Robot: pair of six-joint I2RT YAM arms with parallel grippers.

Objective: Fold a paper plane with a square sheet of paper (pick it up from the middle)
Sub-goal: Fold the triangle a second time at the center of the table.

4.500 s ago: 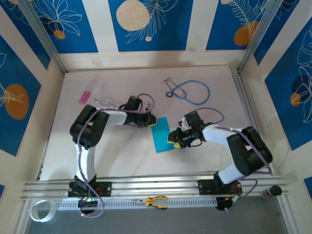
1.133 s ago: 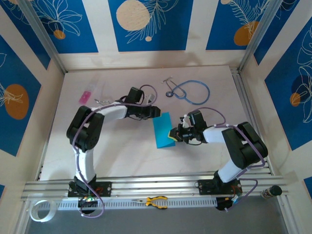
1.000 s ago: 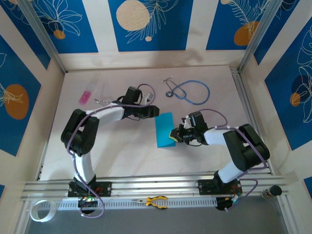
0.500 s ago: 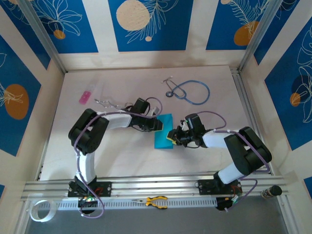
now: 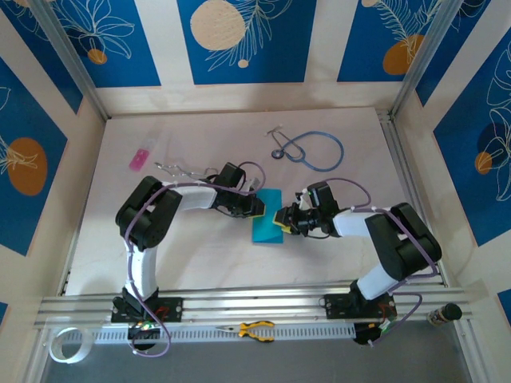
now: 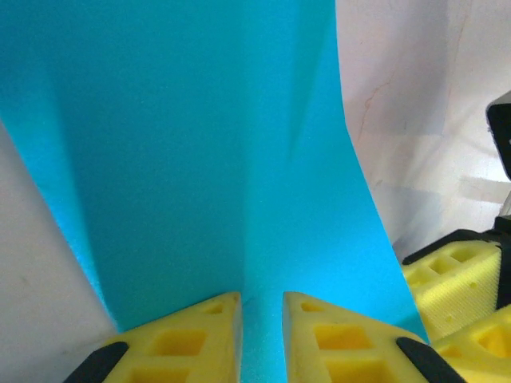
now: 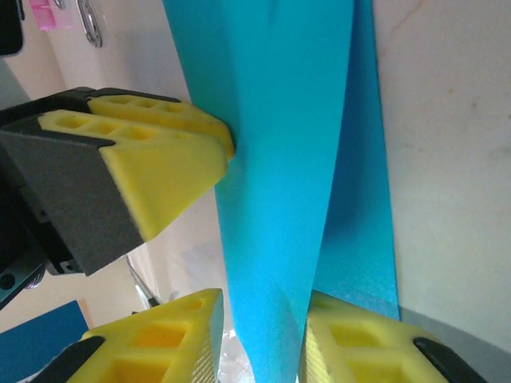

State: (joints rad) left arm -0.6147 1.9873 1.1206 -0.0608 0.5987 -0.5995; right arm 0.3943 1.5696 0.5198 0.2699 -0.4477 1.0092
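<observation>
The square sheet of paper (image 5: 266,229) lies mid-table as a folded cyan strip with one flap raised. My left gripper (image 5: 257,207) is at its upper left edge. In the left wrist view the crease of the paper (image 6: 200,159) runs into the narrow gap of that gripper (image 6: 262,319), which is slightly open over it. My right gripper (image 5: 281,217) meets the strip from the right. Its jaws (image 7: 263,335) stand open on either side of the raised flap (image 7: 287,159). The left fingers (image 7: 160,159) press against the paper's far edge. No paper plane shape has formed.
A blue-tubed stethoscope (image 5: 315,150) lies at the back right. A small pink rectangle (image 5: 140,158) and a metal clip (image 5: 172,167) lie at the back left. Yellow-handled pliers (image 5: 255,329) and a tape roll (image 5: 60,345) rest by the front rail.
My left gripper moved along the paper's left edge and its jaws widened slightly over the fold. The right jaws narrowed around the paper. The strip looks much the same.
</observation>
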